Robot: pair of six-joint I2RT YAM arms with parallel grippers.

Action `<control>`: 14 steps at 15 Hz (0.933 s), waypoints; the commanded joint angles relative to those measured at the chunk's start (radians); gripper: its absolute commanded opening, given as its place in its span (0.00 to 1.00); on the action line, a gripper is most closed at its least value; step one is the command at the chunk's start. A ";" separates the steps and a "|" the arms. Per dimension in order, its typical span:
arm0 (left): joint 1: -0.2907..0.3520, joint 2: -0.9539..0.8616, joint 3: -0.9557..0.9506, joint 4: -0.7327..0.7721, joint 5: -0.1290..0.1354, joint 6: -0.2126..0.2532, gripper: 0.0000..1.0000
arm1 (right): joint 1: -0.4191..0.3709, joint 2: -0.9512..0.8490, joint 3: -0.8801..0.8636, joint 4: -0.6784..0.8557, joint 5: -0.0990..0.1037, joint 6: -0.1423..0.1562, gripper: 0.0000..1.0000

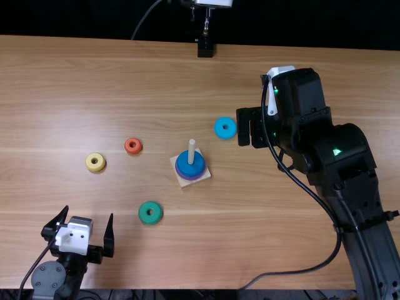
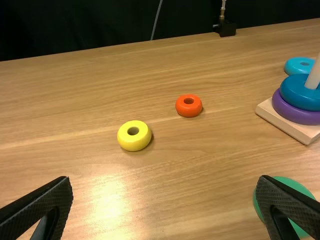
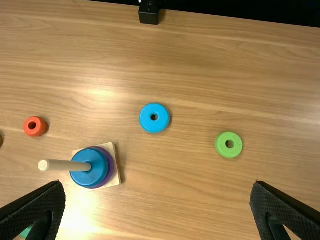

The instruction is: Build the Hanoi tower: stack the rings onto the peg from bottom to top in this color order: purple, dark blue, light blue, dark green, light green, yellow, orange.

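purple ring (image 2: 291, 111), dark blue ring (image 1: 187, 166), on peg (image 1: 192, 147)

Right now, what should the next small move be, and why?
Probably ease the open right claw over to the light blue ring, which lies loose: the purple ring and dark blue ring are on the peg, and light blue comes next.

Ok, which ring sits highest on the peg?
The dark blue ring: it rests directly on the purple ring, and no other ring is stacked on top of it.

L end effector (image 1: 89, 212) open, R one (image 1: 257, 129) open
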 commanded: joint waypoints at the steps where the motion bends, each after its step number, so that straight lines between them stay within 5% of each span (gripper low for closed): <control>1: 0.011 -0.012 -0.105 -0.079 0.015 0.013 1.00 | 0.004 0.096 0.005 0.003 0.004 0.000 1.00; 14: 0.011 -0.012 -0.105 -0.079 0.015 0.013 1.00 | 0.003 0.648 0.321 -0.012 0.004 -0.009 1.00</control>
